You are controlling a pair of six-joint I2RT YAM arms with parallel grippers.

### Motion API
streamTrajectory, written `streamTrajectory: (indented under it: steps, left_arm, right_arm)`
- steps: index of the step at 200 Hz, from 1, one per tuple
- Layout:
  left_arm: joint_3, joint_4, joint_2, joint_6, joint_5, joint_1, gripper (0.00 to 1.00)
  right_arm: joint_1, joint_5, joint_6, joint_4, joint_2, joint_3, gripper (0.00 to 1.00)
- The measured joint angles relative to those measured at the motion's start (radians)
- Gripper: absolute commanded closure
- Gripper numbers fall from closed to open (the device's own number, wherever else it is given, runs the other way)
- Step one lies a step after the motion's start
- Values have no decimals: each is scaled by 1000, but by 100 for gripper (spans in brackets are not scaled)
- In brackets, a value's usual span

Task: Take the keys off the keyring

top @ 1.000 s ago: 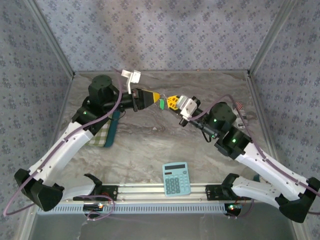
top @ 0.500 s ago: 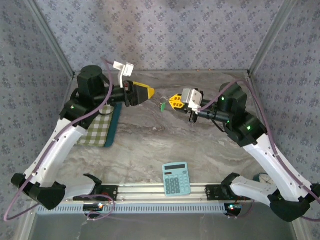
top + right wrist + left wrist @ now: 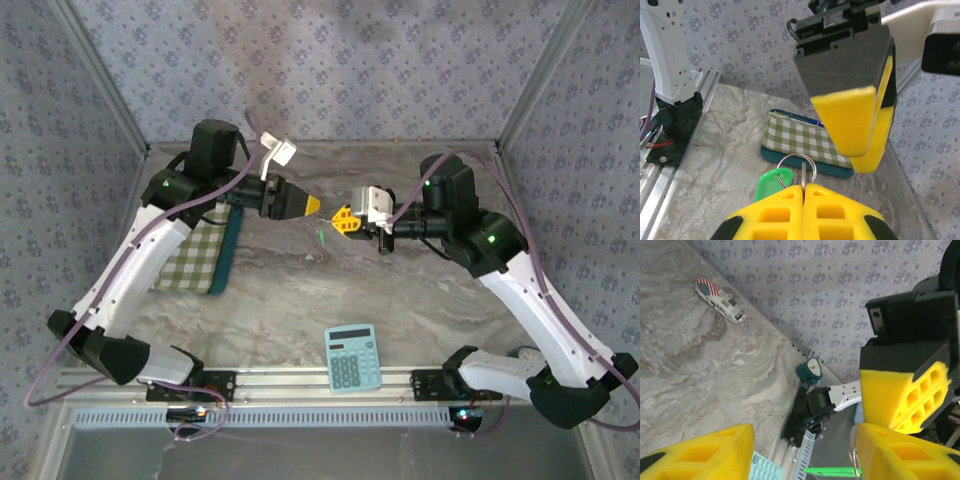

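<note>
Keys (image 3: 772,183): green piece hanging off the keyring (image 3: 798,165), in air over the desk's (image 3: 400,300) far middle | right hand (image 3: 804,189) pressed together on the ring | left hand (image 3: 803,442) fingers apart, just beside | we judge risk: ring swings, left pinch misses, keys drop

A grey, marble-patterned worktop (image 3: 300,290) stands enclosed on three sides by wall panels (image 3: 330,70) covered in a pale blue-grey floral print, joined at the corners by metal struts (image 3: 110,90). An aluminium rail (image 3: 280,380) lines the near edge under soft, even light.
</note>
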Motion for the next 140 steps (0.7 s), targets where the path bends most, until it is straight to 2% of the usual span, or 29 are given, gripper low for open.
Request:
streamTrajectory:
  steps: [100,140]
  left_arm:
    - [30,-78,10,60,68,-33,53]
    - [31,-99,15,79,76,-40,66]
  right_arm:
    - [4,-12,-18,-29,11,15,100]
    - [8,-11,-18,-29,11,15,100]
